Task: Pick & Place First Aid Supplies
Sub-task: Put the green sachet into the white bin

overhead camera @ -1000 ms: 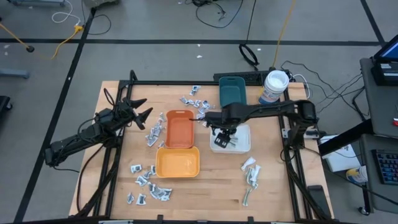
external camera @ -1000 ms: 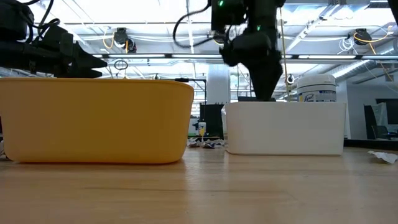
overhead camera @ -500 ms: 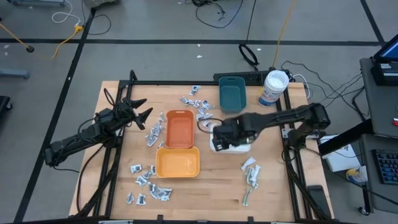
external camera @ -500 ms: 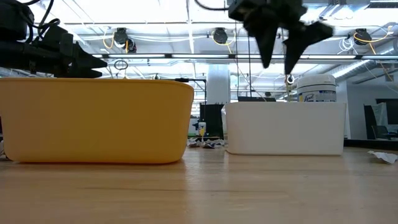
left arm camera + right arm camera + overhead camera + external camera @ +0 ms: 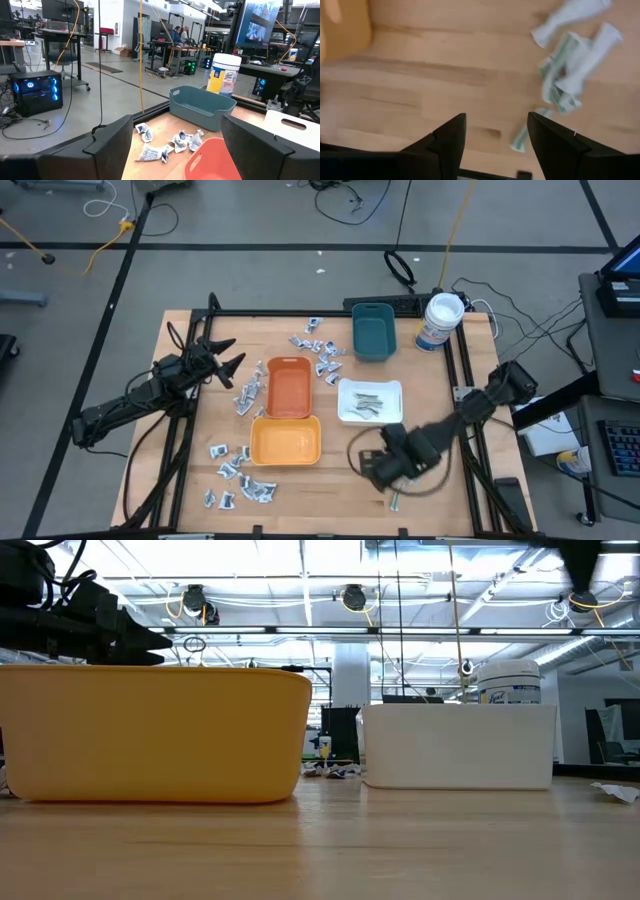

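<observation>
Wooden desk (image 5: pixel 446 408) carries an orange tray (image 5: pixel 288 388), a yellow tray (image 5: pixel 285 442), a teal tray (image 5: pixel 373 330) and a white tray (image 5: pixel 346 392) that has a few slim strips lying in it, while silvery sachets (image 5: pixel 238 476) lie scattered near the left front corner, between the orange and teal trays, and just left of the orange tray. Right tool (image 5: pixel 372 467) hangs over the near right part of the desk with its fingers (image 5: pixel 447 137) apart and empty, beside a loose cluster of pale green-white strips (image 5: pixel 570 60). Left tool (image 5: pixel 232 358) waits at the left edge, jaws wide and holding nothing.
</observation>
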`<control>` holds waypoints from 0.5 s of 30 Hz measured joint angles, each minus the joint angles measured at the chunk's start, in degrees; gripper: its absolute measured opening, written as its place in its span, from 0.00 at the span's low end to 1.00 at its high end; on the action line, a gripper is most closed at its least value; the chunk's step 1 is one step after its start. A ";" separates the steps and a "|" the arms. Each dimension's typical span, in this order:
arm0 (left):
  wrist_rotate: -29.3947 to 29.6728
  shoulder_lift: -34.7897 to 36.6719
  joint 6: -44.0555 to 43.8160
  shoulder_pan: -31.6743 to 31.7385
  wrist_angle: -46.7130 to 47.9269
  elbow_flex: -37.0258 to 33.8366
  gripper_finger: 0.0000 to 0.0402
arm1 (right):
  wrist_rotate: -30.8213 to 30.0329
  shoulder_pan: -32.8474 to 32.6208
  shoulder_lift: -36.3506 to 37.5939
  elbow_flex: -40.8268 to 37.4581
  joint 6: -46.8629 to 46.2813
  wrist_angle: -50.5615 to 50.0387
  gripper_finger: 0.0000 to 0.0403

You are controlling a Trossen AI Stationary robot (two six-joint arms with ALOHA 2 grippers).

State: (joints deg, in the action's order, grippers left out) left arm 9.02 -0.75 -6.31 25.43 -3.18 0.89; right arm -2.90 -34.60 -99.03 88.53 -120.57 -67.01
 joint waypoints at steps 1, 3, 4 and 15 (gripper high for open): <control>0.00 0.00 -0.04 -0.02 0.00 0.00 0.77 | 0.08 -1.41 -0.22 0.00 -1.83 0.19 0.51; 0.00 0.00 -0.04 0.00 0.00 0.00 0.77 | 0.19 -3.93 -0.69 0.00 -5.57 0.73 0.51; 0.00 0.02 0.00 0.00 0.00 0.00 0.77 | 0.17 -5.07 -0.90 0.00 -7.43 1.27 0.51; 0.00 0.00 0.00 -0.01 0.00 0.00 0.77 | 0.12 -9.82 -7.71 0.00 -11.85 7.05 0.51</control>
State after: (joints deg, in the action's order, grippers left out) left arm 9.02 -0.75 -6.31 25.42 -3.18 0.89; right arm -2.78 -44.42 -106.74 88.53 -132.42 -59.96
